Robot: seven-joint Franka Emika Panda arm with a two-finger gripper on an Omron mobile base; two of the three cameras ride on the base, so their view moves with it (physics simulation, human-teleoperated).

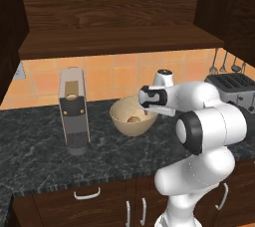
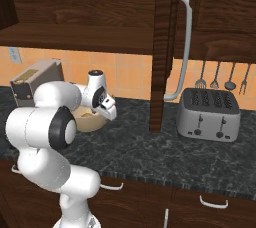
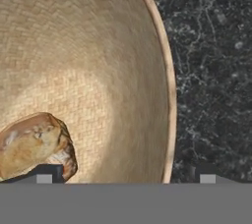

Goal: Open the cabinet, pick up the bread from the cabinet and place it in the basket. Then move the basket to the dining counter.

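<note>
We see a kitchen wall of orange-tan tiles (image 1: 114,74) behind a black granite counter (image 1: 40,146) veined with pale speckles. Above hangs the cabinet (image 1: 119,17), dark brown wood with visible grain; in the right base view one of its doors (image 2: 161,47) stands swung out edge-on, carrying a long silver bar handle (image 2: 186,47). Lower cabinets beneath the counter have short curved pulls.

On the counter sits the basket (image 1: 130,117), a round tan bowl shape; from the hand view its inside shows a fine woven texture and a thin smooth rim (image 3: 170,85). The bread (image 3: 34,144), a lumpy golden-brown roll with a glossy crust, lies on the basket's floor. To the basket's left stands a tall boxy grey-and-tan appliance (image 1: 73,111). To the right sits a chrome four-slot toaster (image 2: 209,113), with metal utensils (image 2: 222,79) hanging on the wall behind it.

The white arm bends sharply at its dark-jointed elbow and reaches forward, wrist turned down over the basket. The end effector (image 3: 125,179) hovers above the basket's rim, fingers spread wide and gripping nothing, one tip (image 3: 44,179) over the bread and the other over the granite outside.
</note>
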